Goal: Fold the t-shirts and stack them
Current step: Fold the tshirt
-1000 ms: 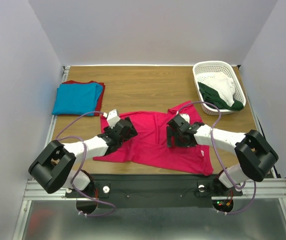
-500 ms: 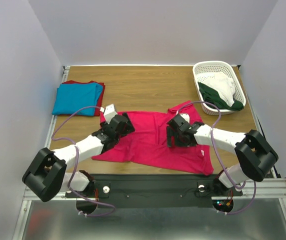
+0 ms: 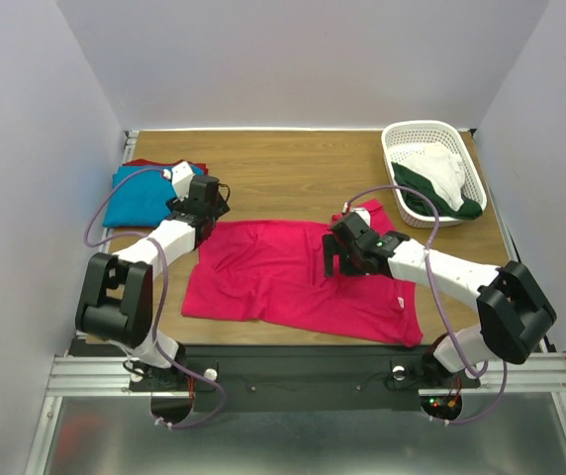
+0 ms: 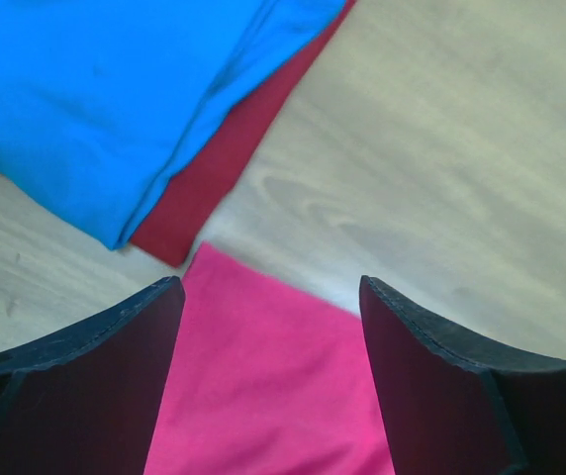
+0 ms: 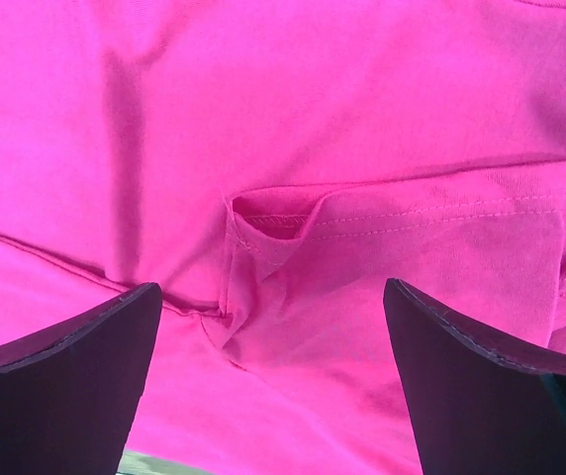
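**A:** Shirt pose?
**B:** Bright crimson-pink cotton t-shirt point(image 3: 283, 282) lies spread flat on the light wooden surface point(image 3: 283, 168). Its long axis runs left–right. A sleeve sticks out at its far right corner, and the neck end looks to point right.
**A:** Hands?
**B:** Left hand point(image 3: 204, 210) is over its far left corner, fingers well apart, nothing between them. Right hand point(image 3: 342, 252) is over its right half above a stitched fold, spread wide, gripping nothing.
**A:** Surroundings?
**B:** Folded turquoise-blue t-shirt point(image 3: 144, 198) sits on a dark red t-shirt point(image 4: 219, 168), just beyond that left corner. White plastic lattice basket point(image 3: 420, 130) with white and green cloth point(image 3: 431, 183) sits beyond its right end. Plain white walls point(image 3: 303, 59).
**A:** Labels?
**B:** Small white tag point(image 3: 399, 302) near its right end. No readable text.
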Controlling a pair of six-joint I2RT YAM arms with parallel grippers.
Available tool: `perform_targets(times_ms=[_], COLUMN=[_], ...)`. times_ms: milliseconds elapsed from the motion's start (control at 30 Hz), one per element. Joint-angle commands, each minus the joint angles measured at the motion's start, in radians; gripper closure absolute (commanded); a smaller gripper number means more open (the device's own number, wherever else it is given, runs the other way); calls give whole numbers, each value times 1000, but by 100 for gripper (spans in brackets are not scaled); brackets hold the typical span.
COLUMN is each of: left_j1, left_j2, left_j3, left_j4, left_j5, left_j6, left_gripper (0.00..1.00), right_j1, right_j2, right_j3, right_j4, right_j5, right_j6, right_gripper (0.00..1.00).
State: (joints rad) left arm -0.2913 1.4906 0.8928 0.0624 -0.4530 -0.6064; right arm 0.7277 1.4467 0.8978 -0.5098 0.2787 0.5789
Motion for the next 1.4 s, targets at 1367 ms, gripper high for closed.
perform_targets(times_ms=[1367], left_j1=[69], left_j2=[221], left_j3=[57], left_j4=[-13], left_j5=[63], left_j6=[-32], left_gripper=[57], right_j1=[1], right_j2=[-106], right_j3=[-111], right_j4=[91], right_j5=[-4], right_j6=[-47], right_gripper=[0])
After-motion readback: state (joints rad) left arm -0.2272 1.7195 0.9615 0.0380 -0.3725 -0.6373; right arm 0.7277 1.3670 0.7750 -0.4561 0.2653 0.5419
